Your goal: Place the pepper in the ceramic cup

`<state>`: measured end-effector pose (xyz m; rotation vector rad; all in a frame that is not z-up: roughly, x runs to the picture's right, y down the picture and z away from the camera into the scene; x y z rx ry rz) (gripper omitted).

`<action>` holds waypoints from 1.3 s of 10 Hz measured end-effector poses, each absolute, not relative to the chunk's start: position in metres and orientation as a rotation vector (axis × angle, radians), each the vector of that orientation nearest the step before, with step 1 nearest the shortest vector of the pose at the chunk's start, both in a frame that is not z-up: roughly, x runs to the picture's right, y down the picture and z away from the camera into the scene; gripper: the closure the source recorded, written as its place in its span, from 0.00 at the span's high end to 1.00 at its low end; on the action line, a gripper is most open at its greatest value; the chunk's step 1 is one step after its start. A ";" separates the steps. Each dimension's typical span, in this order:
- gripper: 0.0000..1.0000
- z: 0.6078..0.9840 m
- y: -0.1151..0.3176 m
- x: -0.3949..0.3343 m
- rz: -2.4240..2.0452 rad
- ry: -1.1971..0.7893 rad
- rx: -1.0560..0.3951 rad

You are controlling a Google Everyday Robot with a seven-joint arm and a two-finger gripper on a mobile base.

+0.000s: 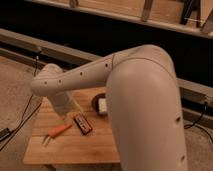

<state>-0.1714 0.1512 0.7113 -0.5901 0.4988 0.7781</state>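
Note:
The orange pepper (58, 131) lies on the wooden table (75, 150) near its left front, with its pale stem end pointing left. My gripper (69, 113) hangs over the back left of the table, just above and behind the pepper. It is open and holds nothing. The big pale arm (100, 75) sweeps across the view from the right. The ceramic cup is hidden behind the arm.
A dark rectangular bar with reddish marks (82, 124) lies right of the pepper. A dark round bowl (96, 101) holding a white block (103, 105) stands at the back middle. The arm's upper part (150, 115) covers the table's right side. Cables trail on the floor (15, 125) at the left.

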 end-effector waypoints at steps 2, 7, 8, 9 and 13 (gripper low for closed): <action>0.65 0.721 0.159 -0.189 0.669 0.488 -0.554; 0.65 0.735 0.197 -0.243 0.404 0.464 -0.481; 0.65 0.735 0.207 -0.249 0.349 0.461 -0.483; 0.65 0.737 0.214 -0.254 0.306 0.460 -0.481; 0.65 0.758 0.234 -0.271 0.158 0.461 -0.451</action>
